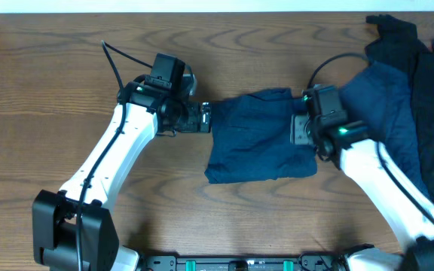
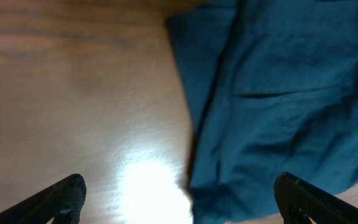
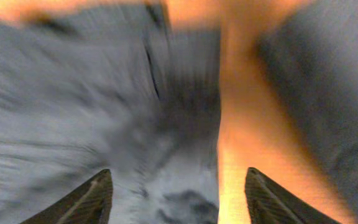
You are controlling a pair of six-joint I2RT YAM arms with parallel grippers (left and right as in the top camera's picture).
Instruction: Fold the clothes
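- Left wrist view: the left gripper [image 2: 179, 208] has its two dark fingers [image 2: 61, 198] spread wide with nothing between them. The left edge of the folded garment [image 2: 278, 93] lies just ahead of it, closer to the right-hand finger than to the other.
- Right wrist view, heavily blurred: the right gripper [image 3: 178, 199] also has its fingers [image 3: 89, 198] apart. Cloth lies under the gap but is not pinched, and a strip of bare wood runs up past the inner side of the right-hand finger.
- Overhead, the two grippers face each other across the garment. The left one is at the upper part of its left edge and the right one is over its right edge. Neither touches the cloth.
- The garment lies flat near the middle of the table [image 1: 66, 75], a brown wood-grain surface. In the left wrist view, lamp glare falls on the wood just left of the cloth's near corner.
- The garment is mid-blue and roughly rectangular, with soft wrinkles, a fold running down near its left edge and a short straight seam line across its face.
- Farther right, a pile of clothes [image 1: 420, 98] in darker navy lies crumpled, reaching the table's right edge and far corner. The right arm crosses over its near part.
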